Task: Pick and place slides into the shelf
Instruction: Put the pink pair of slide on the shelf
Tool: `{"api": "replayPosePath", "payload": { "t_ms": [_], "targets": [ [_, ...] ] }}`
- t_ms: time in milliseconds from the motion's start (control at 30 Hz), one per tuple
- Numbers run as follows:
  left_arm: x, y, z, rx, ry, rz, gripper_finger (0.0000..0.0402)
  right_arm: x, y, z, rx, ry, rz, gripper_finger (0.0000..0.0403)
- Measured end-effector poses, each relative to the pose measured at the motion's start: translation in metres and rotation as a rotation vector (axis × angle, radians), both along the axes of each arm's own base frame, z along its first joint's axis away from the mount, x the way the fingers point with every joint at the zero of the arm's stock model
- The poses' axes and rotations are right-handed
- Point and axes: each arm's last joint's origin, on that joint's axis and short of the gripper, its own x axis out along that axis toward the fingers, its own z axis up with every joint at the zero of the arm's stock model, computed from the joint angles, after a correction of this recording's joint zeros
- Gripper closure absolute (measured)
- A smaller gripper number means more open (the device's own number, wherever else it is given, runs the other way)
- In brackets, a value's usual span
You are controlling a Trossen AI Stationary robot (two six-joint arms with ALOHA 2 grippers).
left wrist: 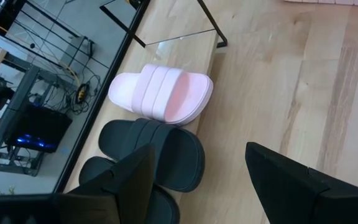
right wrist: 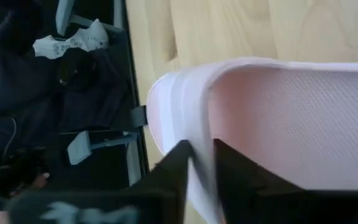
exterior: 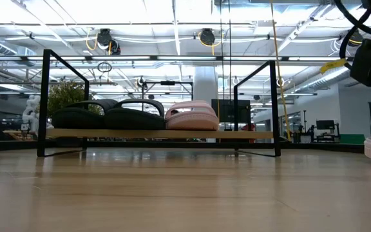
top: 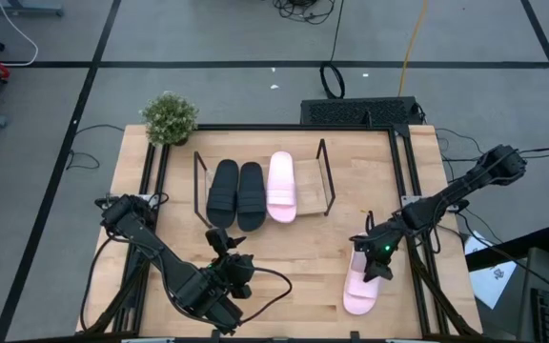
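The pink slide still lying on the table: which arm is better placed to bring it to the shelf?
Right. The right gripper is already closed on this pink slide; the left gripper is open and empty, beside the shelf.

Wooden table point(top: 294, 262) — carries shelf point(top: 263, 188), potted plant point(top: 169, 118), pink slide point(top: 364, 283).

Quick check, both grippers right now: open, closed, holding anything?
Left gripper: open, empty, in front of the shelf.
Right gripper: closed on the edge of the pink slide.
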Motion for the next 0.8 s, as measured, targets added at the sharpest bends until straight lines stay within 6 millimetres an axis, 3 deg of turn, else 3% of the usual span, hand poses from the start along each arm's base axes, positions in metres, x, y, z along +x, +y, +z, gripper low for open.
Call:
{"api": "replayPosePath", "payload": {
  "t_ms": [67,133,567,800],
  "targets": [
    [0.0,0.0,0.0,-0.001,-0.001,0.0,0.0147,0.001,0.0,0.001,0.004,-0.016,0.005,0.0382],
    [0.0,0.0,0.0,-0.003,-0.003,-0.001,0.0147,0.002,0.001,0.003,0.015,-0.044,0.006,0.0394],
    [0.002,-0.003,0.0,0.035,0.011,-0.054,0.0147,0.015,0.006,0.025,0.123,-0.291,-0.069,0.0399],
    [0.006,-0.023,0.003,0.066,-0.018,-0.223,0.0147,0.023,0.005,0.039,0.152,-0.449,-0.232,0.04]
  ]
}}
